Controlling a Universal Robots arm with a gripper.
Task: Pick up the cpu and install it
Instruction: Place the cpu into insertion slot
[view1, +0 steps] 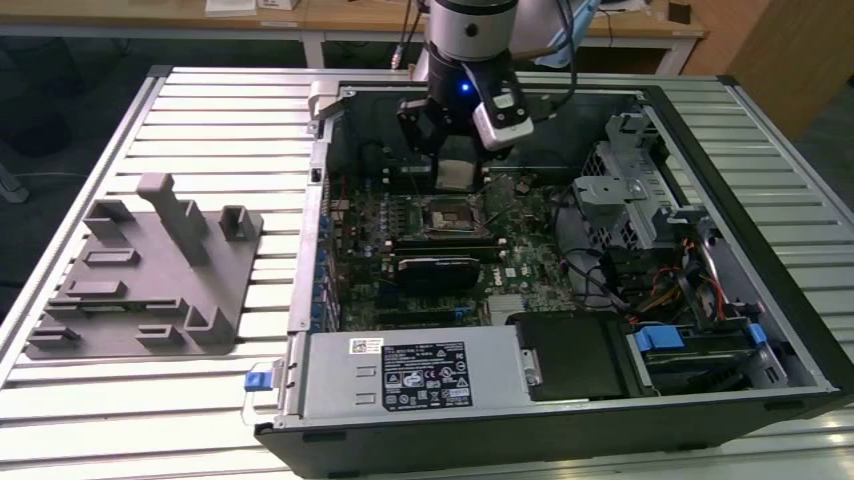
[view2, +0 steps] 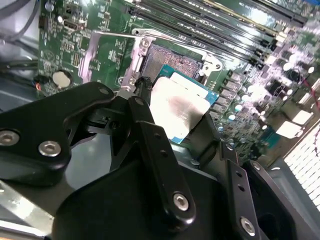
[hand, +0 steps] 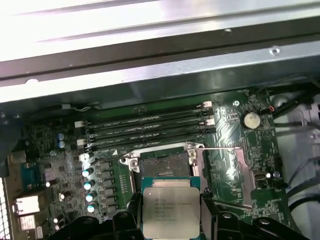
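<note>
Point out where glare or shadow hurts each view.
First wrist view: the metal surface beyond the motherboard is washed out white; the cpu is evenly lit. Second wrist view: glare whitens the cpu's lid and one side of the motherboard. Exterior view: the motherboard lies dim inside the case; a blue light glows on the arm.

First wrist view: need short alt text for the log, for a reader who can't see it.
The gripper holds the cpu by its edges, silver top toward the camera, close to the open socket on the green motherboard. Past the socket run a row of memory slots and the metal case wall.
</note>
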